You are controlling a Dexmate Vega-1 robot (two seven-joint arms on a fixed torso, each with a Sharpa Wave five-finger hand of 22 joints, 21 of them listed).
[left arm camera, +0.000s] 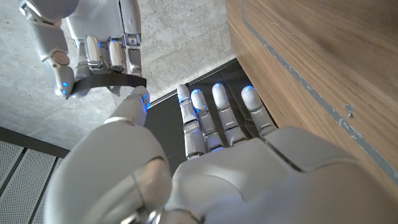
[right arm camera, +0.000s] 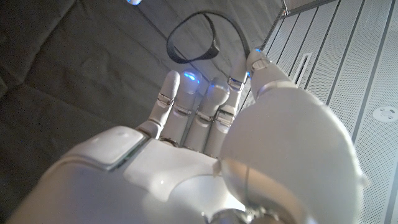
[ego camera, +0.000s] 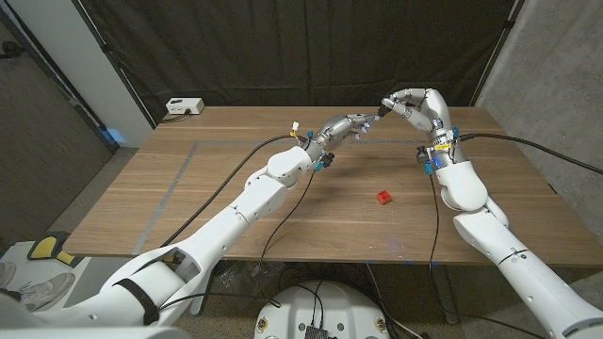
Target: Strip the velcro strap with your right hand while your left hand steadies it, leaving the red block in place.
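A small red block (ego camera: 384, 198) lies alone on the wooden table (ego camera: 236, 179), right of the middle and below both raised hands. My right hand (ego camera: 407, 102) hangs over the far part of the table and pinches the black velcro strap (left arm camera: 109, 81) between thumb and fingers. In the right wrist view the strap (right arm camera: 193, 37) curls into a loose loop beyond my right hand (right arm camera: 205, 143). My left hand (ego camera: 344, 127) reaches toward it from the left. In the left wrist view my left hand (left arm camera: 211, 162) keeps its fingers (left arm camera: 214, 115) straight, and its thumb tip is near the strap, not yet touching it.
A white box (ego camera: 184, 106) with a cable stands at the table's back left corner. Grey tape lines (ego camera: 174, 179) mark the left half of the tabletop. Black cables run along both arms. A dark curtain hangs behind the table.
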